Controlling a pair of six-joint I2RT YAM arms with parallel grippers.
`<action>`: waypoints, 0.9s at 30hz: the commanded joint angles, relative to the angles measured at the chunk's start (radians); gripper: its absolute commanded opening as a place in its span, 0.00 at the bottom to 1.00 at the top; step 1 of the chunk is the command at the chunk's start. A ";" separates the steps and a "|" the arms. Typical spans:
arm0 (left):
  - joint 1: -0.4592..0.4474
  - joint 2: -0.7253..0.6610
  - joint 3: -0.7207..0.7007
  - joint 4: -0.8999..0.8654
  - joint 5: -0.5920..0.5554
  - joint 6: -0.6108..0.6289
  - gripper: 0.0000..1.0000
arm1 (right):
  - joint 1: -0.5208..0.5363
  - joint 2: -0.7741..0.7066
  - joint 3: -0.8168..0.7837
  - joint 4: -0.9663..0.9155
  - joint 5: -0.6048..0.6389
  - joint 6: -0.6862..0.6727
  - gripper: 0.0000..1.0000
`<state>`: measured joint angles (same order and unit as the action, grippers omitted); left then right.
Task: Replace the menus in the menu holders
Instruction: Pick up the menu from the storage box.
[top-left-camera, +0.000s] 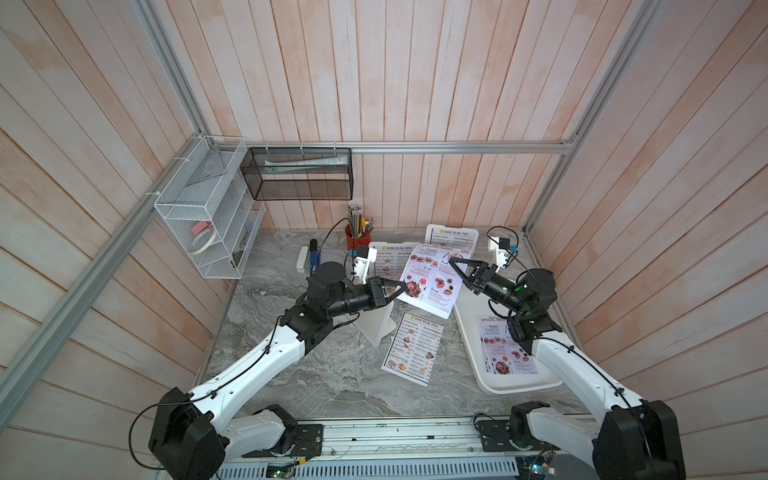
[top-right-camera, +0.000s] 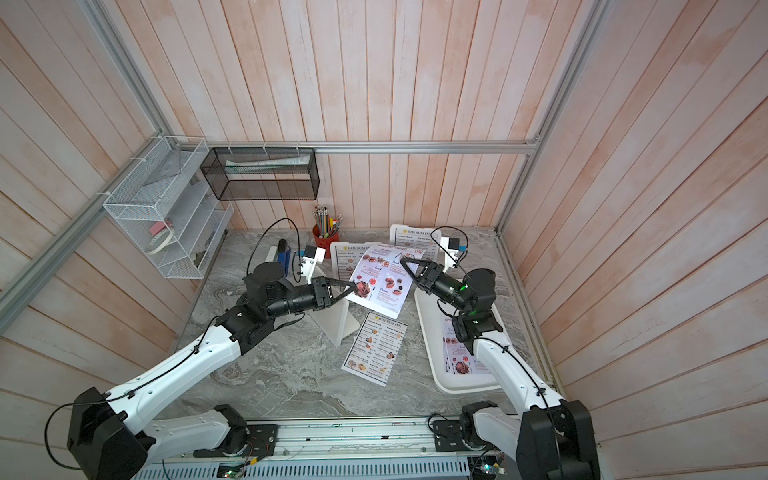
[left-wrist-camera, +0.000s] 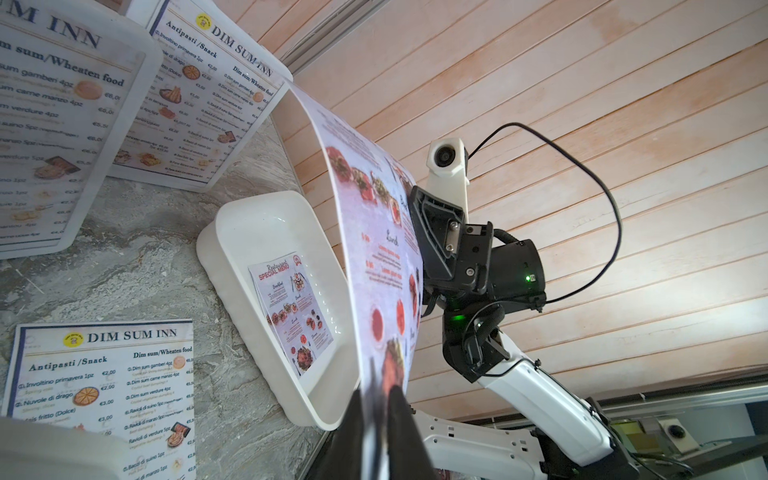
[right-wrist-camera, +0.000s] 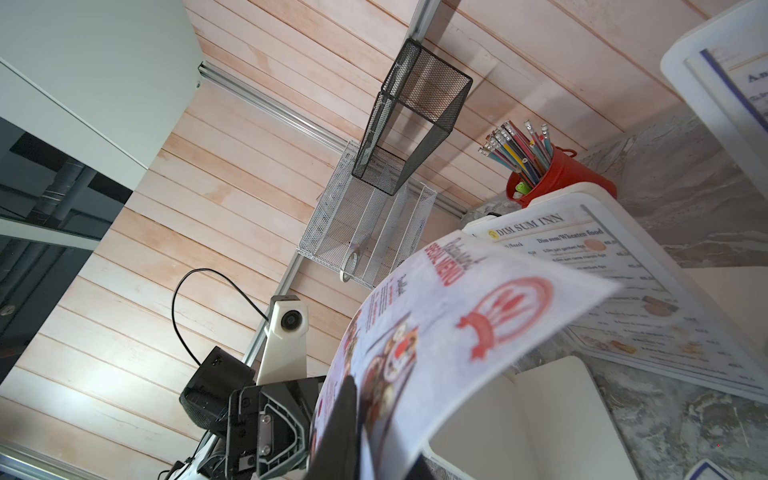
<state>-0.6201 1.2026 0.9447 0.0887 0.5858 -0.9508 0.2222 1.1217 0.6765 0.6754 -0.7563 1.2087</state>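
Left hand: at 8 o'clock of the raised sheet, fingers astride its corner; clamped or slack, cannot tell.
Near holder: on the table, right under the left hand, white back stand showing in both top views.
Middle holder: at 12 o'clock of the left hand, upright, with a framed DIM SUM INN sheet.
Loose menu: headed DIM SUM INN, flat on the table at 6 o'clock of the raised sheet.
Raised sheet: lilac SPECIAL MENU, in the air between both hands, bowed, partly covering the middle holder.
Rear holder: at 12 o'clock of the raised sheet, upright, headed DIM SUM INN.
Right hand: at 3 o'clock of the raised sheet, clenched on its edge.
Tray: at 4 o'clock, with a tray sheet headed SPECIAL MENU flat inside.
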 joint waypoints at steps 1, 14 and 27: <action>0.006 0.008 0.003 -0.001 -0.019 0.023 0.28 | 0.008 -0.011 0.042 -0.035 0.011 -0.034 0.11; 0.046 -0.036 0.100 -0.347 -0.323 0.184 0.63 | 0.015 -0.028 0.156 -0.253 0.063 -0.193 0.06; 0.217 -0.095 -0.032 -0.512 -0.624 0.280 0.58 | 0.281 0.027 0.405 -0.516 0.310 -0.435 0.04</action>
<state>-0.4320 1.0977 0.9562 -0.3897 0.0216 -0.7155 0.4610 1.1294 1.0294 0.2310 -0.5369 0.8547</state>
